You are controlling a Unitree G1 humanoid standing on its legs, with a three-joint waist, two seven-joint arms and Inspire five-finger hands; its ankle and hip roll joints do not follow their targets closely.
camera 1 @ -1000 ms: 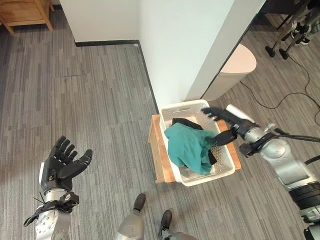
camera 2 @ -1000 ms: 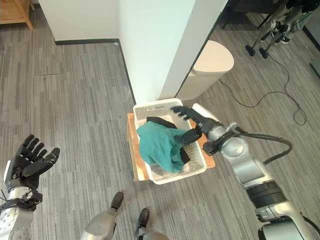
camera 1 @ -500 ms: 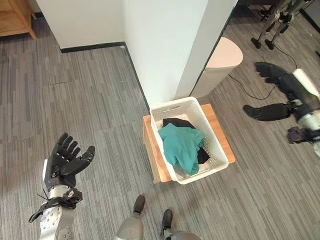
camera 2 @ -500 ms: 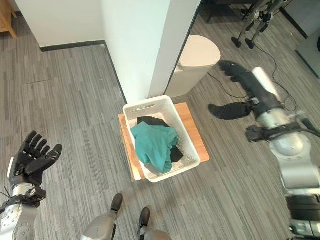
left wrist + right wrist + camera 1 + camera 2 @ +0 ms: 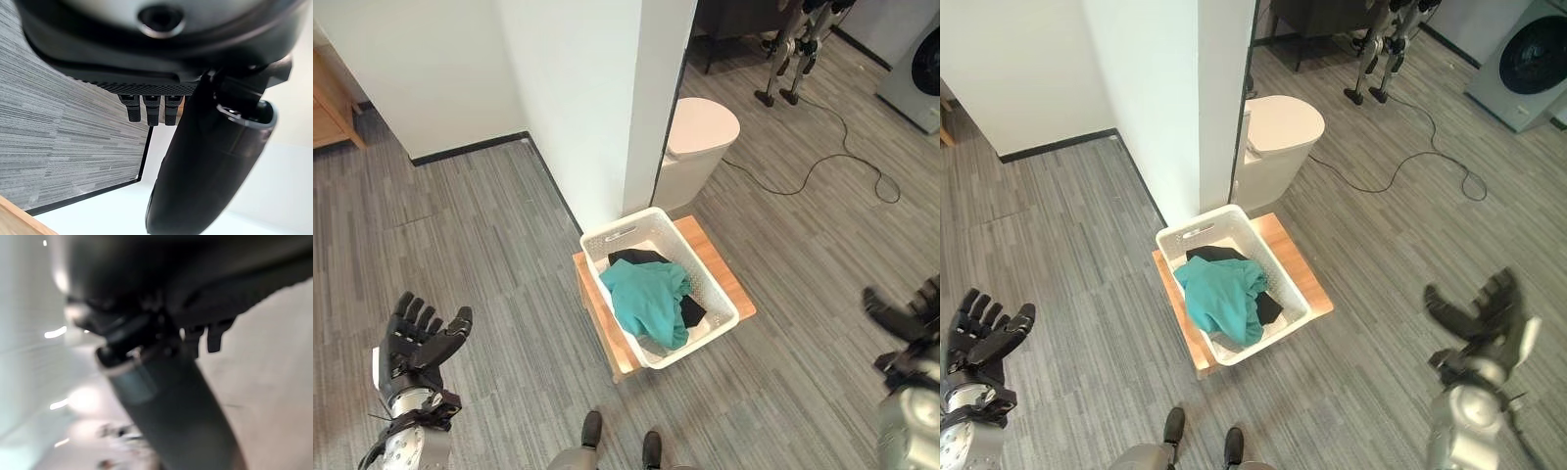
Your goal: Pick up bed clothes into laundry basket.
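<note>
A: What does the white perforated plastic laundry basket [image 5: 713, 293] hold?

B: A crumpled teal garment [image 5: 646, 298] lying over a black one [image 5: 692, 312]. The basket sits on a low wooden stand [image 5: 724, 279] on grey wood-grain floor, just beside a white wall corner [image 5: 607, 108].

A: Hands?

B: Left hand [image 5: 414, 345] raised, fingers spread, empty. Right hand [image 5: 1482, 315] well apart from the basket, fingers splayed, empty. No legible writing

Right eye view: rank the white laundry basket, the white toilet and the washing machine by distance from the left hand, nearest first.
From the left hand, at the lower left:
1. White laundry basket, centre, on the wooden stand, with the teal garment in it.
2. White toilet, past the basket, beside the white wall corner.
3. Washing machine, at the far upper right.
</note>
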